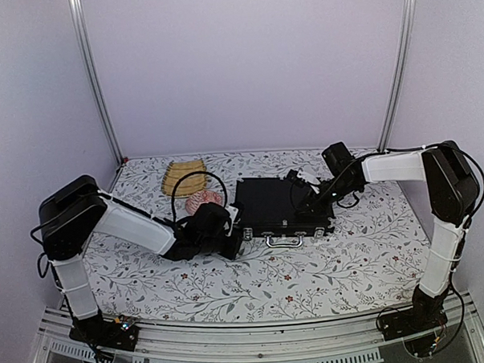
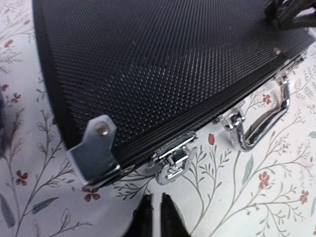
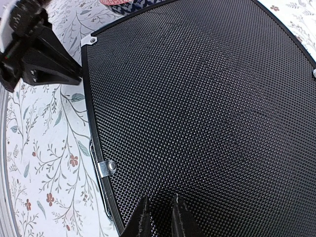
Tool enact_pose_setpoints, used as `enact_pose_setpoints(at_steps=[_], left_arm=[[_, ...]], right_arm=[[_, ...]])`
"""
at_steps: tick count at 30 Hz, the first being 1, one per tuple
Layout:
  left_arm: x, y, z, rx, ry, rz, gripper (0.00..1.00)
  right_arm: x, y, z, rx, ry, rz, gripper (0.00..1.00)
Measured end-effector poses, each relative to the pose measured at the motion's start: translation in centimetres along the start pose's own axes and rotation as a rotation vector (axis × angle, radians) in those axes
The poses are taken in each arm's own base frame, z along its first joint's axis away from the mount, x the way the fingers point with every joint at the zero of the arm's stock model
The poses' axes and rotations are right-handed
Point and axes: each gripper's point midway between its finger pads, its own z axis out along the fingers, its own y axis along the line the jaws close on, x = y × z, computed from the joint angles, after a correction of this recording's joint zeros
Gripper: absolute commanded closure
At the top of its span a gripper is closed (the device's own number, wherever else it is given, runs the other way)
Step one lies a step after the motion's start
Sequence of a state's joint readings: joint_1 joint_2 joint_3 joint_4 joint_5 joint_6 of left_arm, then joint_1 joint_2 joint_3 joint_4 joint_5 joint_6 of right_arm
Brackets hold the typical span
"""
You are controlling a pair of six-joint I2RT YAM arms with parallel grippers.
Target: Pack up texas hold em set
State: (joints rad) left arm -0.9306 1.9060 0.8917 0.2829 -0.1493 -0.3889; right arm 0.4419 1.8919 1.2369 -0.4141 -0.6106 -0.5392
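- The black briefcase lay closed mid-table, its handle facing near.
- The left gripper, fingers pinched together and empty, sat beside its left latch.
- The right gripper, slightly open, was over the lid.

Both arms are the same build: white shells on the long links, chunky black housings at the joints. Left arm, right arm. Left tool has two slim matte-black fingers, tapering toward the tips. Right tool has an identical finger pair. A thin black cable loop arcs out just behind the left tool. More black wiring trails behind the right tool. Black bases.
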Motion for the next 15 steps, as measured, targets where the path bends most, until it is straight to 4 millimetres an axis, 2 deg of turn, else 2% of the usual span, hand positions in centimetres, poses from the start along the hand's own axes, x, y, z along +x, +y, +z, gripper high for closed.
enact_pose_setpoints(at_steps=[2, 5, 8, 11, 13, 15], left_arm=[[-1.0, -0.1, -1.7, 0.004, -0.017, 0.041, 0.59], [-3.9, -1.0, -5.0, 0.031, -0.080, 0.117, 0.41], [-6.8, -1.6, -7.1, 0.034, -0.131, 0.214, 0.32], [-8.7, -2.0, -7.0, 0.009, -0.131, 0.346, 0.27], [-8.7, -2.2, -6.1, -0.001, -0.106, 0.432, 0.26], [-7.8, -2.2, -4.8, -0.001, -0.065, 0.528, 0.25]], right_arm=[[0.0, 0.0, 0.0, -0.001, -0.001, -0.001, 0.82], [0.0, 0.0, 0.0, -0.002, -0.001, -0.003, 0.82], [0.0, 0.0, 0.0, -0.002, -0.001, -0.006, 0.82], [0.0, 0.0, 0.0, -0.002, -0.001, -0.011, 0.82], [0.0, 0.1, 0.0, -0.003, -0.001, -0.014, 0.82], [0.0, 0.1, 0.0, -0.004, -0.001, -0.017, 0.82]])
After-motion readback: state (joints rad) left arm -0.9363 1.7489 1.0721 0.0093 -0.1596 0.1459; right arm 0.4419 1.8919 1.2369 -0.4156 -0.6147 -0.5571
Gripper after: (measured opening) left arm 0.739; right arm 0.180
